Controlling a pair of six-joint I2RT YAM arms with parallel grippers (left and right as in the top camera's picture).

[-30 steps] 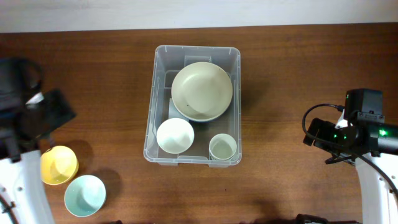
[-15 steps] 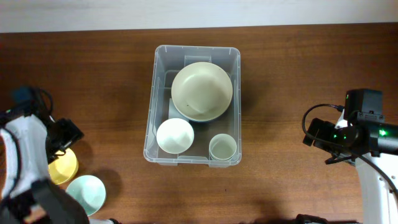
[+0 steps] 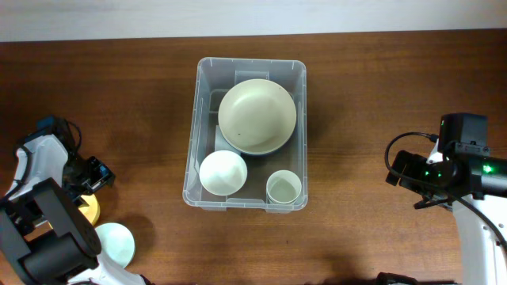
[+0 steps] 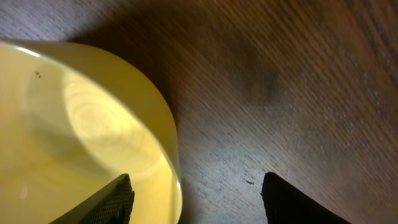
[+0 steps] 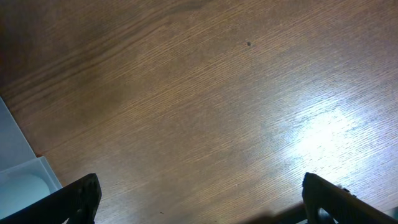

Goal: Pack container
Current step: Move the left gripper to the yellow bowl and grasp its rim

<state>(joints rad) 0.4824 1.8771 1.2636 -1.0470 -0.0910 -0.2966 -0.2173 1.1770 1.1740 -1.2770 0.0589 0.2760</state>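
The container (image 3: 192,134) is a large clear bin in the middle of the table. It holds a big cream bowl (image 3: 257,116), a white bowl (image 3: 223,172) and a small pale green cup (image 3: 283,188). A yellow bowl (image 4: 74,124) stands at the left, mostly hidden under my left arm in the overhead view (image 3: 90,210). My left gripper (image 4: 199,199) is open and straddles its rim, one finger inside and one outside. A pale teal bowl (image 3: 117,240) sits just below it. My right gripper (image 5: 199,193) is open and empty over bare wood, right of the container.
The table is dark brown wood (image 3: 372,95) with a white wall strip along its back edge. A corner of the container shows at the lower left of the right wrist view (image 5: 18,174). My left arm (image 3: 47,229) covers the front left corner.
My left arm has swung down from the far left and lowered its open gripper over the yellow bowl's rim, covering most of the bowl. The right arm and the container's contents have not moved.
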